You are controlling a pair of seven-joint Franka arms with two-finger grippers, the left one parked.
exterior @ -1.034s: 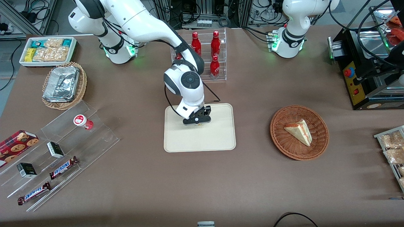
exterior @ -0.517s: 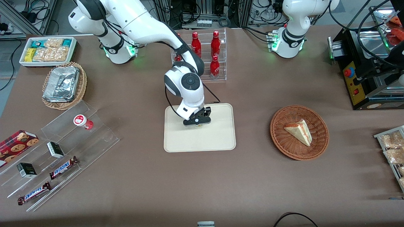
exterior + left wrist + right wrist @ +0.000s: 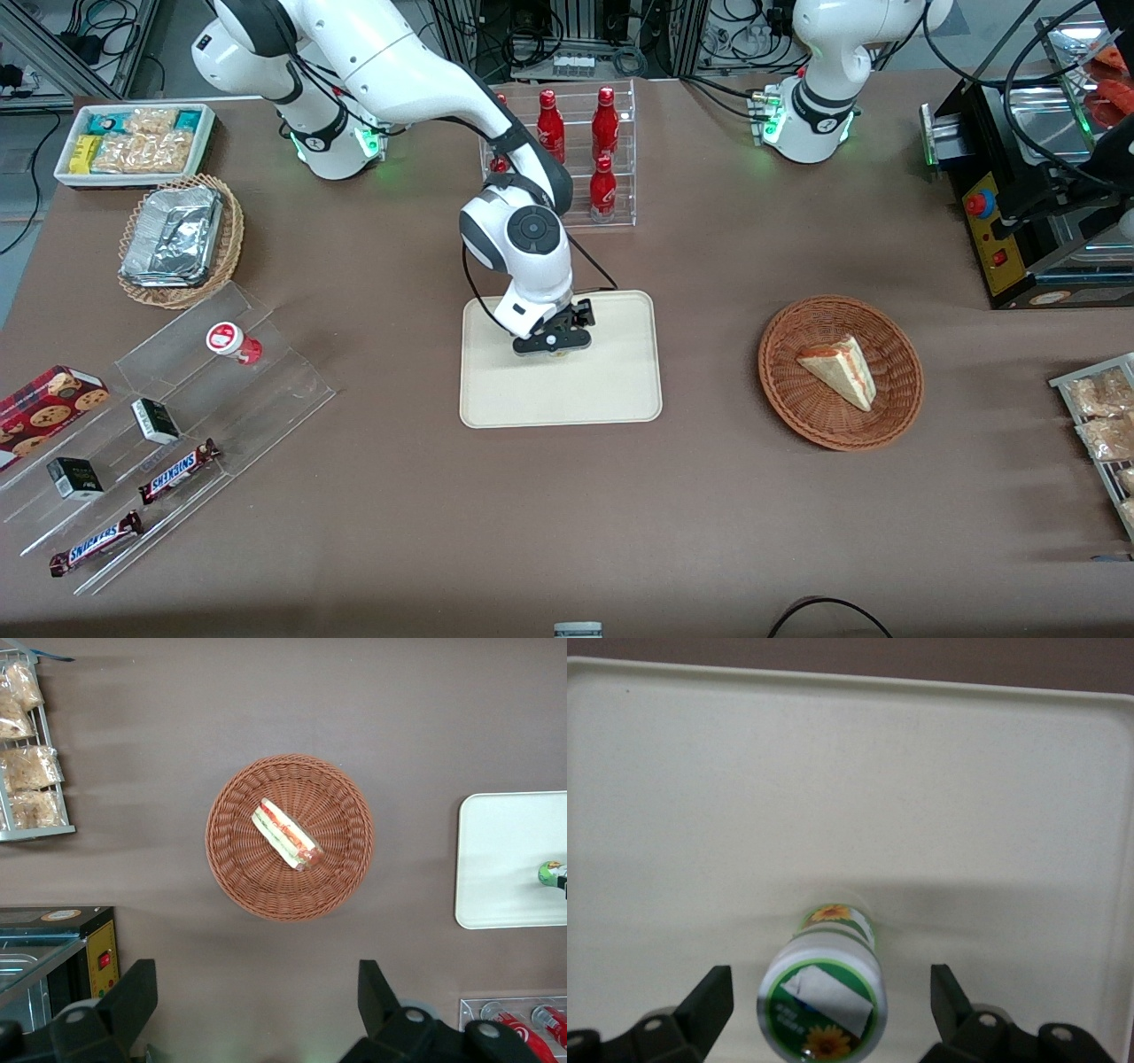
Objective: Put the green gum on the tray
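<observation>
Looking at the front view, you find the tool [image 3: 555, 344] low over the tray [image 3: 611, 390], near the middle of the frame, on the half of the tray farther from the camera. In the right wrist view the fingers [image 3: 709, 997] stand spread wide, one on each side of the green gum [image 3: 826, 997], with clear gaps between them and the bottle, so the tool is released and grips nothing. The green gum stands upright on the tray [image 3: 992, 797], its white, green-rimmed lid facing the wrist camera and its green-yellow body showing below the lid. From the front the bottle is almost wholly hidden under the tool. The left wrist view catches a small part of the green gum [image 3: 551, 873] at the right edge of the frame, resting on the tray [image 3: 496, 859].

On the bench [image 3: 567, 514], at the left of the front view, you see the red gum bottle [image 3: 232, 341] standing on a clear stepped rack [image 3: 266, 390], well apart from the tray. At the right of the tray sits a wicker basket [image 3: 890, 416] holding a sandwich wedge [image 3: 840, 370]. Above the tray in the frame, a clear rack of red bottles [image 3: 604, 151] stands.
</observation>
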